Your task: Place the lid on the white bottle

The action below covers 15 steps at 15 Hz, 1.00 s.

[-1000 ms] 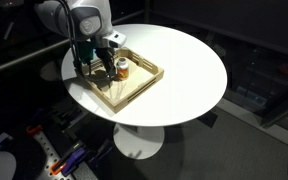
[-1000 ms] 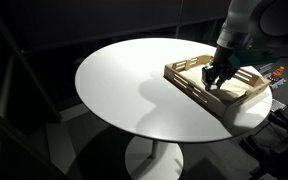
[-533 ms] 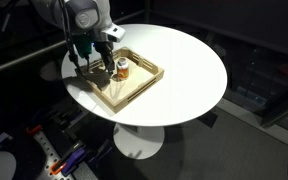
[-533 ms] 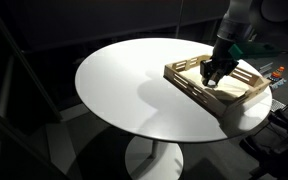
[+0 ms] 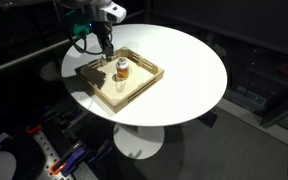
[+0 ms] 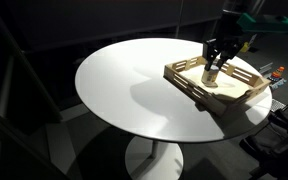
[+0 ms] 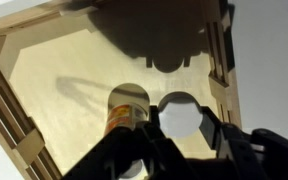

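The white bottle (image 5: 122, 68), small with an orange label, stands upright in the wooden tray (image 5: 149, 78); it also shows in the other exterior view (image 6: 212, 75). In the wrist view the bottle (image 7: 127, 110) is just left of my gripper (image 7: 181, 120). The gripper is shut on the lid (image 7: 179, 112), a round white cap held between the two dark fingers (image 7: 212, 122). In both exterior views the gripper (image 5: 105, 45) (image 6: 215, 55) hangs above the tray, about level with the bottle's top and slightly to its side. The lid itself is too small to make out in the exterior views.
The tray (image 6: 189, 85) sits near the edge of a round white pedestal table (image 5: 189, 70) (image 6: 124, 80). Its raised slatted walls (image 7: 19, 130) surround the bottle. Dark floor and clutter lie beyond the table edge.
The gripper has risen from the tray floor beside the bottle to about the bottle's height, still closed. The bottle has not moved.
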Each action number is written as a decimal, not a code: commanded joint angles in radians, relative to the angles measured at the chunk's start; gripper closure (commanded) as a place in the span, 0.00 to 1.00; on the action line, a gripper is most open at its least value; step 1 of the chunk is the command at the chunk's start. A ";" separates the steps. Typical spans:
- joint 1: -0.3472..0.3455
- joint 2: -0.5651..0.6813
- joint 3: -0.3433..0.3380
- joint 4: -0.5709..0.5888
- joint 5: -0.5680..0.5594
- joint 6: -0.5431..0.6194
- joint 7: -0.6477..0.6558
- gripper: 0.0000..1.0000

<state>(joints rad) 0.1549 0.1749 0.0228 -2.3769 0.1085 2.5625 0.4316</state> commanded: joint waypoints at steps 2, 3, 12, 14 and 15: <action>-0.031 -0.048 -0.012 0.035 -0.031 -0.087 0.014 0.69; -0.037 -0.049 -0.015 0.042 -0.033 -0.091 0.016 0.68; -0.081 -0.021 -0.042 0.085 -0.052 -0.084 0.025 0.63; -0.085 -0.014 -0.046 0.090 -0.051 -0.084 0.025 0.63; -0.087 -0.009 -0.048 0.092 -0.050 -0.083 0.026 0.63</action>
<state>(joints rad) 0.0776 0.1452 -0.0203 -2.3202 0.0799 2.5072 0.4348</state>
